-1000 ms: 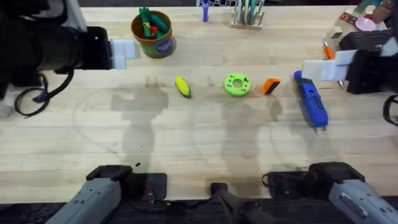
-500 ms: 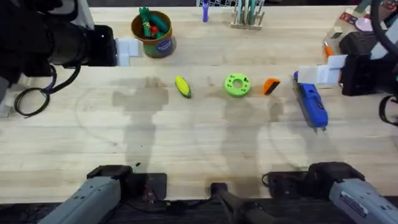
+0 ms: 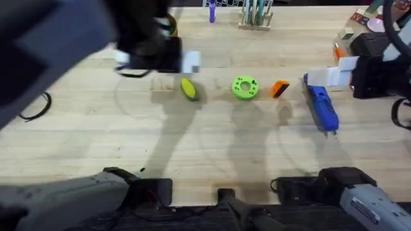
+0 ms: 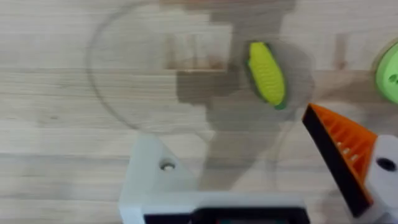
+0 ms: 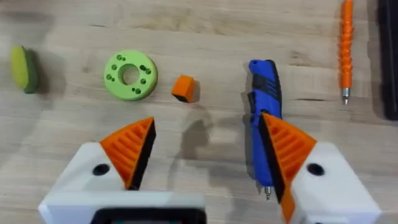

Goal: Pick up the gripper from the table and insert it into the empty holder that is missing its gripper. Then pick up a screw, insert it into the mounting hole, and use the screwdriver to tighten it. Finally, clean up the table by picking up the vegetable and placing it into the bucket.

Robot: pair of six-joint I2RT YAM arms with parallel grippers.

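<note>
The left gripper (image 4: pixel 249 186) hangs spread over the corn (image 4: pixel 267 72), one white holder (image 4: pixel 155 180) bare — closing on anything now risks a crooked, one-sided pinch. The loose orange gripper (image 3: pixel 280 88) — small, ribbed, wedge-shaped — lies on the surface (image 3: pixel 205 147) between the green disc (image 3: pixel 244 87) and the screwdriver (image 3: pixel 321 106). The right gripper (image 5: pixel 205 162) is spread too.

The left arm rises large, dark and blurred under the overhead camera, its left gripper (image 4: pixel 249 180) spread wide, one white holder (image 4: pixel 155 177) bare beside an orange-padded finger (image 4: pixel 339 152). The right gripper (image 5: pixel 208 155) is spread too, both orange ribbed pads (image 5: pixel 127 149) fitted.
</note>
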